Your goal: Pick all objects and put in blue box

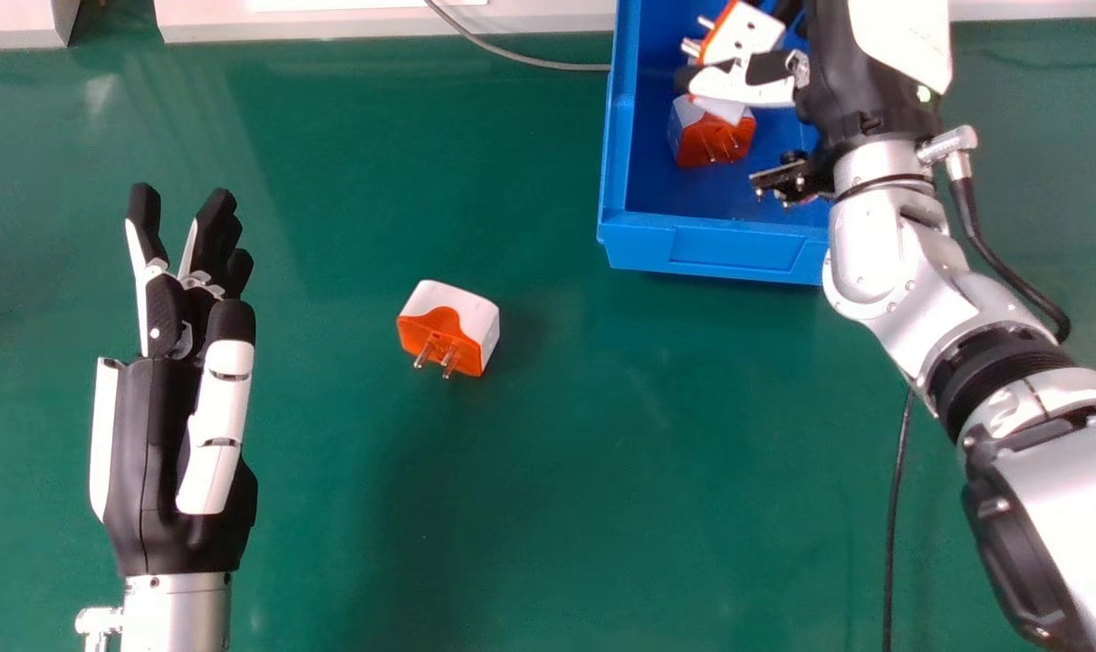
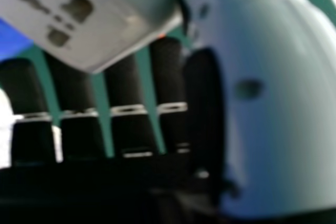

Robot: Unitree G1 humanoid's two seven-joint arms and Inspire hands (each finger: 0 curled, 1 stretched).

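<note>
"What is the right hand (image 1: pixel 740 86) doing?"

"It's clamped on a white and orange plastic plug adapter (image 1: pixel 749 32), with the thumb on 1 side and the fingers on the other. The metal pins point to the left of the hand."

"Can you see that up close?"

"Yes, in the right hand view the white face with dark slots sits by the fingertips, and the thumb rises beside it."

"What's below the hand?"

"A blue plastic open-topped box (image 1: pixel 738 254). The hand is over its inside, with the box's near wall closer to the robot than the fingers are."

"Anything in it?"

"At least 1 white adapter with an orange pin face (image 1: pixel 716 140), just on the robot's side of the thumb. The thumb overlaps that spot, so I can't tell if more lie under it."

"And farther out?"

"1 more, a white block-shaped adapter with an orange front and 2 metal pins (image 1: pixel 448 328), on the green tabletop (image 1: pixel 548 507), left of the right hand and nearer the robot. Well apart from the hand, past that adapter, is the black and white left hand (image 1: pixel 154 453), its fingers extended and apart, holding nothing."
</note>
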